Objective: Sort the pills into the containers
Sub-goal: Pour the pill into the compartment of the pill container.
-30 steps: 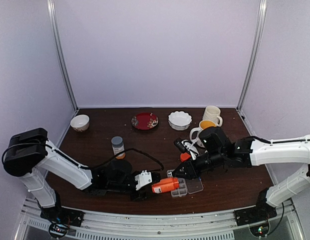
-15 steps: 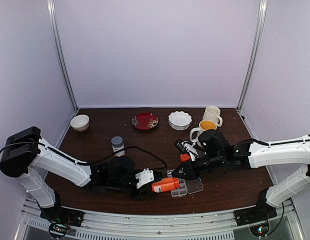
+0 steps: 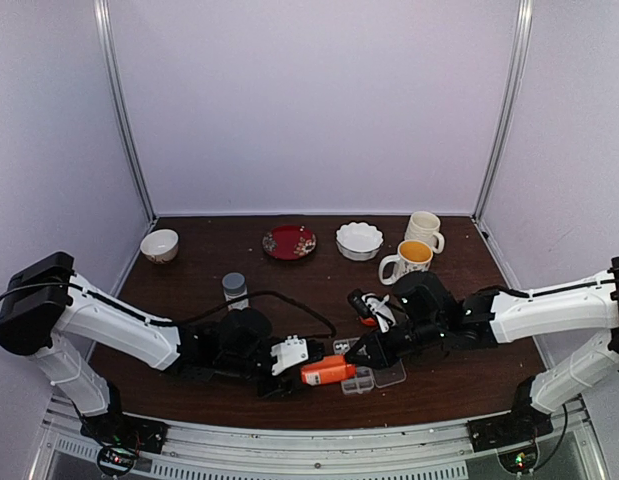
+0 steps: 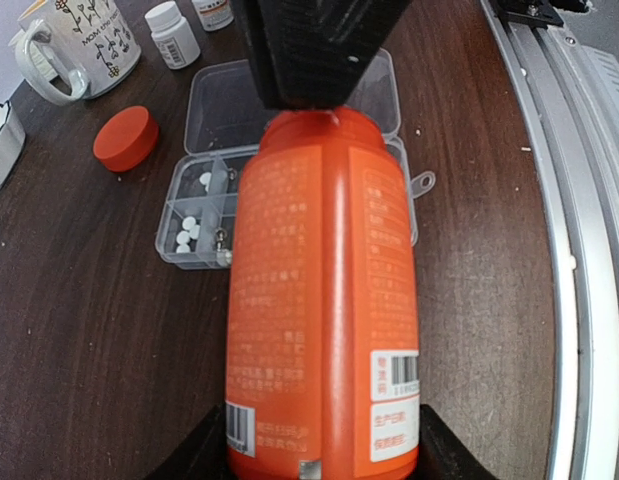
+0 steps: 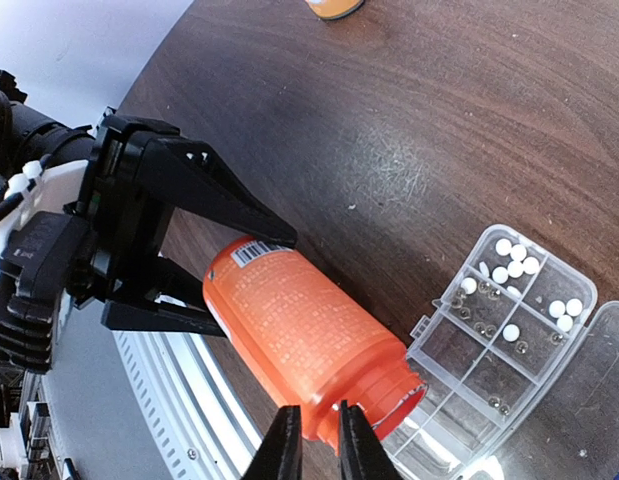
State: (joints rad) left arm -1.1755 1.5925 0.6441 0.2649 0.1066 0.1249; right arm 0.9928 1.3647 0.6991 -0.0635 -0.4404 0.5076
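The clear pill box (image 3: 358, 381) lies open at the front, with its lid (image 4: 214, 100) flat beside it. Several small white pills (image 5: 515, 261) sit in its compartments (image 4: 194, 225). My left gripper (image 3: 292, 362) is shut on an uncapped orange bottle (image 4: 324, 280). It holds the bottle on its side, with the mouth over the box's edge (image 5: 509, 330). My right gripper (image 5: 319, 440) has its fingers almost together, holding nothing, right against the bottle's neck (image 5: 389, 385). In the left wrist view it hides the bottle's mouth.
The orange cap (image 4: 126, 138) lies on the table behind the box. Two small white bottles (image 4: 174, 32) and a patterned mug (image 4: 79, 45) stand behind it. A grey-capped bottle (image 3: 234, 288), a yellow-filled mug (image 3: 407, 262), a white bowl (image 3: 359, 240) and a red plate (image 3: 289, 242) stand farther back.
My right gripper has stayed near the bottle's neck. The left gripper has kept hold of the bottle and barely shifted.
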